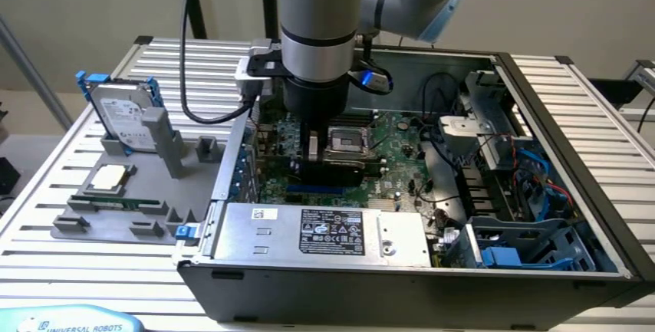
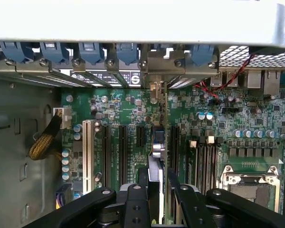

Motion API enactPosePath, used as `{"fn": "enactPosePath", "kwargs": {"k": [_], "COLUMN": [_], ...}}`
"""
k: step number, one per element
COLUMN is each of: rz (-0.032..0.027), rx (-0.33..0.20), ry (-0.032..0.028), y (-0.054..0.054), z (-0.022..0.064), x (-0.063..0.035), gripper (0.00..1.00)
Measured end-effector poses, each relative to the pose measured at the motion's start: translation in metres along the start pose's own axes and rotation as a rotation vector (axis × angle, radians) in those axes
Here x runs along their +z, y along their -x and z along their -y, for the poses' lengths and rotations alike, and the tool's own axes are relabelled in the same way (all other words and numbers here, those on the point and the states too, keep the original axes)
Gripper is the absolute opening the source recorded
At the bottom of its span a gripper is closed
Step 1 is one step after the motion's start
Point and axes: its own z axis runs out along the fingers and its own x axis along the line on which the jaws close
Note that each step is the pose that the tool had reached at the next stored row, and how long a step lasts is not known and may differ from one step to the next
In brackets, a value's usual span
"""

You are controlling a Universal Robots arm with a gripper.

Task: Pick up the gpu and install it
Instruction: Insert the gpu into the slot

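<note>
Gripper (image 2: 157, 190): jaws part-closed, clamped on the top edge of the gpu (image 2: 157, 156), which stands upright and edge-on between the fingers (image 2: 135, 199). The card sits over the motherboard (image 2: 256, 123), among its expansion slots, beside the white slot (image 2: 88, 154). Beyond it on the motherboard's far edge, the case's rear bracket row with blue clips (image 2: 90, 51). The exterior view places the arm (image 1: 317, 33) inside the computer case (image 1: 409, 278).

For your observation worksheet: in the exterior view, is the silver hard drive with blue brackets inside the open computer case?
No, the silver hard drive with blue brackets stands upright on the grey holder outside the open computer case.
</note>
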Motion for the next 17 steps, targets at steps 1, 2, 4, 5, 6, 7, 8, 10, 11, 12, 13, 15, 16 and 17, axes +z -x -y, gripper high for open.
{"fn": "enactPosePath", "kwargs": {"k": [1, 2, 4, 5, 6, 7, 8, 10, 11, 12, 13, 15, 16, 17], "rz": [-0.0003, -0.0007, -0.0015, -0.0020, -0.0025, -0.0031, -0.0035, -0.0040, -0.0041, -0.0043, -0.0043, -0.0043, -0.0043, -0.0043], "rx": [0.000, 0.000, 0.000, 0.000, 0.000, 0.000, 0.000, 0.001, 0.001, 0.002, 0.002, 0.003, 0.003, 0.003], "ry": [-0.0001, -0.0001, 0.0000, -0.0001, -0.0001, -0.0001, -0.0001, -0.0001, -0.0001, -0.0001, -0.0001, -0.0001, -0.0001, -0.0001], "y": [0.0000, 0.0000, 0.0000, 0.0000, 0.0000, 0.0000, 0.0000, 0.0000, -0.0001, -0.0001, -0.0001, 0.0000, 0.0000, 0.0000], "z": [0.0000, 0.0000, 0.0000, 0.0000, 0.0000, 0.0000, 0.0000, 0.0000, 0.0000, 0.0000, 0.0000, 0.0000, 0.0000, 0.0000], "x": [0.0004, 0.0007, 0.0013, 0.0017, 0.0022, 0.0027, 0.0031, 0.0039, 0.0043, 0.0047, 0.0051, 0.0058, 0.0062, 0.0065], "gripper": [0.26, 0.26, 0.26, 0.26, 0.26, 0.26, 0.26, 0.26, 0.26, 0.26, 0.26, 0.26, 0.26, 0.26]}}
